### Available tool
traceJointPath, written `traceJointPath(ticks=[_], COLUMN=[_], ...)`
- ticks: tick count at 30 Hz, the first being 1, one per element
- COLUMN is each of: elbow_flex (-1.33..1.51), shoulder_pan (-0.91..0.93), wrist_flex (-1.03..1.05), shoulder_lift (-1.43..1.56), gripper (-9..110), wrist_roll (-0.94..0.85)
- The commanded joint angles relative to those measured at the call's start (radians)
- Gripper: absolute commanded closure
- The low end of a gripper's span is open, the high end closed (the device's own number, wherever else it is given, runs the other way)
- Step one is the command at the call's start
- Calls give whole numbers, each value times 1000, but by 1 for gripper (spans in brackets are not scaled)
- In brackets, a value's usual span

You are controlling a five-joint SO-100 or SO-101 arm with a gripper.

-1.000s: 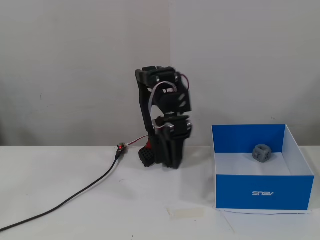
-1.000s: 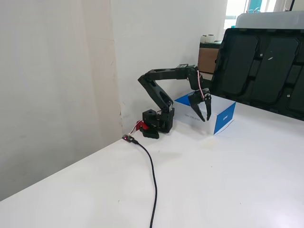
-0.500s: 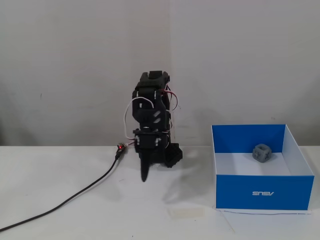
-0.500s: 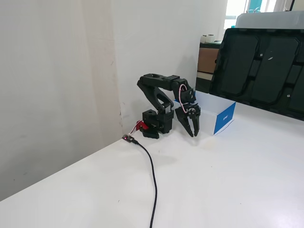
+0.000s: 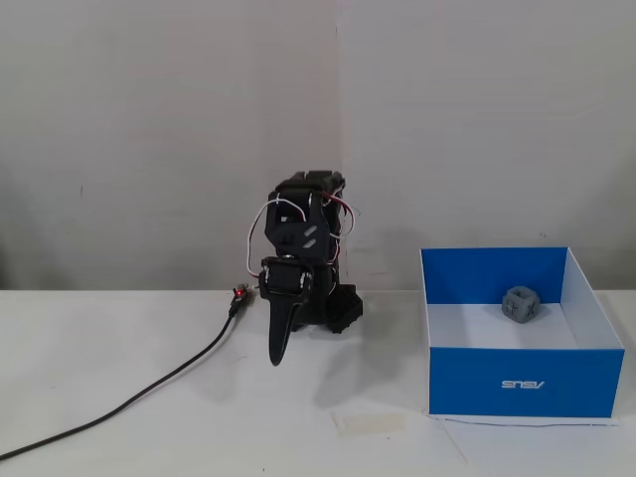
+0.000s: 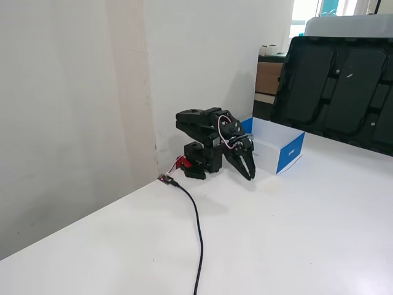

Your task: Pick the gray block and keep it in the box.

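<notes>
**Block in the box, arm folded beside it**

The gray block [image 5: 520, 304] sits on the white floor of the box [image 5: 524, 383], toward the back wall and a little right of centre as the front-facing fixed view shows it; it touches nothing but the floor, and its recessed faces are too small to read for any mark. The box stands on the white table [image 5: 149, 437], well to the right of the arm in that view, with a small white upside-down logo on its blue front wall. In the angled fixed view the box [image 6: 288, 152] is half hidden behind the arm, its blue front, white side walls and part of the blue back wall showing; the block cannot be seen there at all.

The arm [image 6: 206, 123] is folded low over its base, the gripper [image 5: 275, 358] pointing down at the table, clear of the box; in the front-facing view the 2 fingers overlap into a single dark spike, so little can be told from it. In the angled view the gripper [image 6: 249, 177] looks closed or very nearly so, with nothing between the fingers; the tips are dark against dark and hard to separate.

A black cable [image 5: 129, 407] runs from the base across the table and is cut off at the left edge; a pale strip of tape [image 5: 372, 423] lies on the table in front of the arm.
</notes>
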Motion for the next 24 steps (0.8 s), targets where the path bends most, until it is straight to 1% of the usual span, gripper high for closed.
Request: traceJointPath(ticks=[1,8,24], elbow_flex=[67,195,230], shoulder_pan=[-17,-14,20], wrist_flex=[-9,104,144], shoulder_lift=[183,446,449], gripper=[101,101,101], wrist_roll=[23,32,32])
